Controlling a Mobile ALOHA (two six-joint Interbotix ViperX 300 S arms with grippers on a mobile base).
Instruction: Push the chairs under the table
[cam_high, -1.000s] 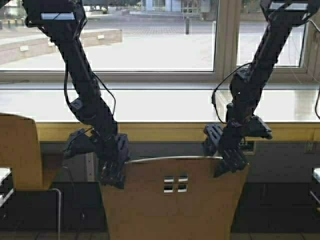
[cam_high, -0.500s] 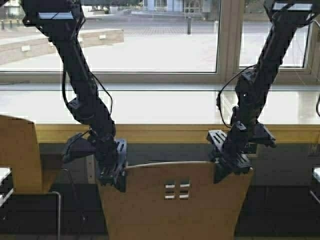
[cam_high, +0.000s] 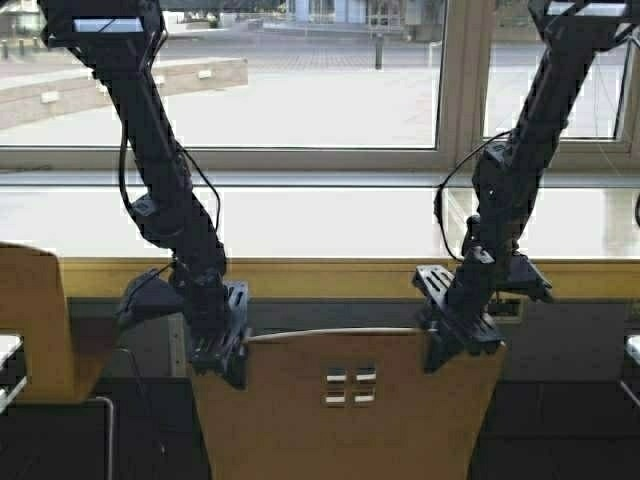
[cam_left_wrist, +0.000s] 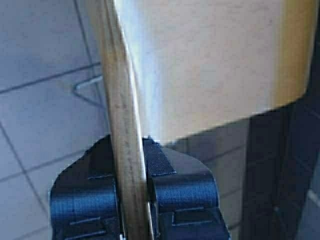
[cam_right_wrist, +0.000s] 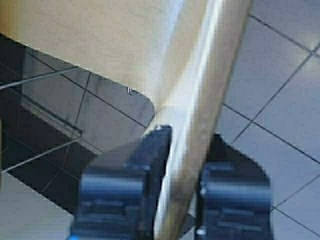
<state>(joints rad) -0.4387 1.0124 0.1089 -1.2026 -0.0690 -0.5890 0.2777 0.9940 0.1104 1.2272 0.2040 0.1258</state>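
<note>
The left pincer (cam_high: 222, 352) and right pincer (cam_high: 455, 340) each grasp the chair (cam_high: 345, 410) backrest's top corners. The chair faces the desk (cam_high: 330, 262).

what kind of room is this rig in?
Likely a cafeteria or campus lounge: a long counter-like table runs along big windows facing a paved plaza, with plywood chairs, one clamped by both grippers, another to the left, on a tiled floor.

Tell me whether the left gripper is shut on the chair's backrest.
Shut. In the left wrist view the left gripper has its jaws pressed against both faces of the chair backrest's top edge, no gap showing.
</note>
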